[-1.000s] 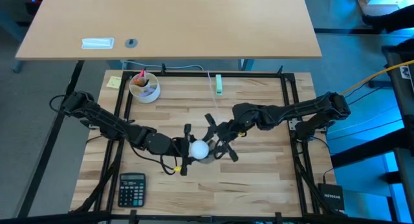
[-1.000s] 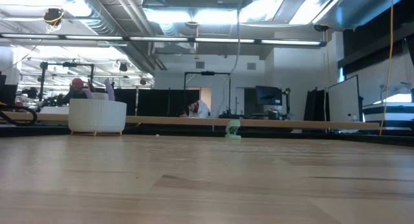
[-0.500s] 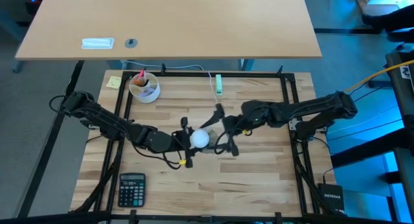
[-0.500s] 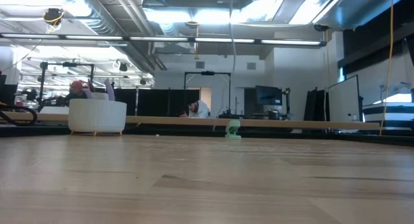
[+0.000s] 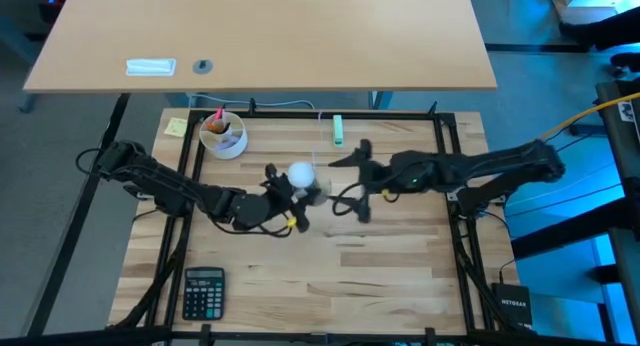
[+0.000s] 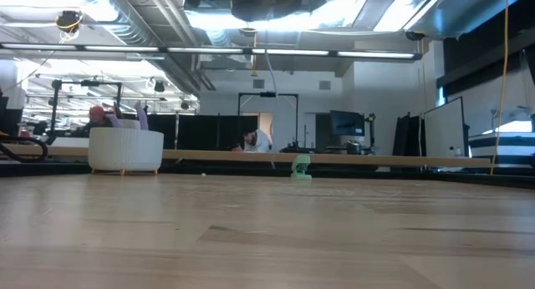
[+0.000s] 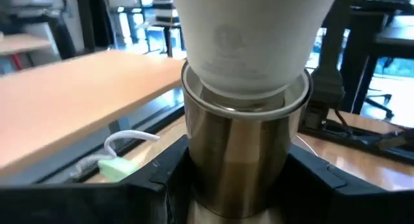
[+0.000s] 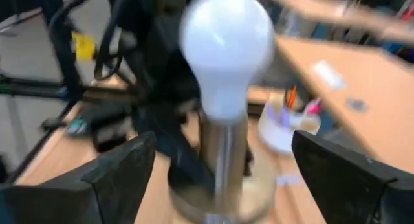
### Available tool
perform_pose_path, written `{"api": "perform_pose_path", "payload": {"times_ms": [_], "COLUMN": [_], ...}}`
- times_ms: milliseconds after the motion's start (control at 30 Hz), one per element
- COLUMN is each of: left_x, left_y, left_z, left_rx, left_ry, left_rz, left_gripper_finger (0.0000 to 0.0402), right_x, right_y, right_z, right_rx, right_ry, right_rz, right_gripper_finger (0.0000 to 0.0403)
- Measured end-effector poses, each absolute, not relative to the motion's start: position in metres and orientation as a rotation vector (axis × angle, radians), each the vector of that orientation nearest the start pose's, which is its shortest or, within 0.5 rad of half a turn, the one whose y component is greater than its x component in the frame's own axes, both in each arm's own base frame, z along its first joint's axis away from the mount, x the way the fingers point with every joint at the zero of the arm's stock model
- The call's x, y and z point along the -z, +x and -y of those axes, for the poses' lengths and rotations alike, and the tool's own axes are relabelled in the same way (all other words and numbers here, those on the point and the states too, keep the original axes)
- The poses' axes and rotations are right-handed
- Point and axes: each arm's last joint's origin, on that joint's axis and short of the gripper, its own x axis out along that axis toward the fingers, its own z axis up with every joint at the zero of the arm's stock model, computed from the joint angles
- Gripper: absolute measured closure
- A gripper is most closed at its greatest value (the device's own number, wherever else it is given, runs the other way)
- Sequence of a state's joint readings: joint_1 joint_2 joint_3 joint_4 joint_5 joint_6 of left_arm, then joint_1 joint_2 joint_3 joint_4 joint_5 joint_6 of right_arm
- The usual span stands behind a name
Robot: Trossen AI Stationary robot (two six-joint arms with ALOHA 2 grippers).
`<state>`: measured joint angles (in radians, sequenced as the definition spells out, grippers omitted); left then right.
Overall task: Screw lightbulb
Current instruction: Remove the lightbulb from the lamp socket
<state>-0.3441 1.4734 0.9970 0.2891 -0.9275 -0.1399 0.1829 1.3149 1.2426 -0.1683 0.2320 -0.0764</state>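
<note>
The white lightbulb [image 5: 301,173] stands with its screw base in the round metal socket [image 7: 236,153], up in the air over the table's middle. My left gripper [image 5: 283,193] reaches in from the table's left and is shut on the socket. My right gripper [image 5: 347,182] is to the right of the bulb and open. In the right wrist view its fingers [image 8: 123,179] stand wide on either side of the lightbulb [image 8: 226,46] without touching it. The socket's thin white cord [image 6: 267,72] runs to the table's far edge, past a green stapler [image 5: 338,132]. My left gripper pinches the socket's metal barrel [image 7: 213,185] between its two fingers, just below the rim where the bulb sits. The fingers come about level from the table's left. The socket stands upright with the bulb on top, lifted clear of the table.
A white bowl [image 5: 222,134] with pink and orange contents stands at the far left, beside a yellow note [image 5: 177,126]. A calculator [image 5: 204,291] lies at the near left. The black frame rails [image 5: 452,186] border the wooden table.
My right gripper has opened, let go of the lightbulb and drawn back toward the table's right and far edge. My left gripper has carried the socket with the bulb toward the far edge, still upright and clear of the table.
</note>
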Motion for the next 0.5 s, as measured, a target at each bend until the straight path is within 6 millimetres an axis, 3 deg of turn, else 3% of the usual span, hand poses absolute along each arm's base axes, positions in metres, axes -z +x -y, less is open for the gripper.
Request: {"api": "perform_pose_path", "payload": {"times_ms": [167, 267, 500], "left_x": [-0.289, -0.288, -0.288], "left_y": [0.312, 0.312, 0.312], "left_z": [0.085, 0.085, 0.085], "left_rx": [-0.602, -0.603, -0.600], "left_ry": [-0.060, -0.055, -0.051], "left_rz": [-0.122, -0.128, -0.132], "left_gripper_finger": [0.0231, 0.0231, 0.0231], "right_x": [-0.360, -0.353, -0.346], "right_y": [0.328, 0.342, 0.358], "right_z": [-0.052, -0.052, -0.055], "right_rx": [0.123, 0.214, 0.184], "right_ry": [-0.213, -0.230, -0.252], "right_rz": [-0.116, -0.137, -0.153], "right_gripper_finger": [0.0066, 0.0079, 0.0098]}}
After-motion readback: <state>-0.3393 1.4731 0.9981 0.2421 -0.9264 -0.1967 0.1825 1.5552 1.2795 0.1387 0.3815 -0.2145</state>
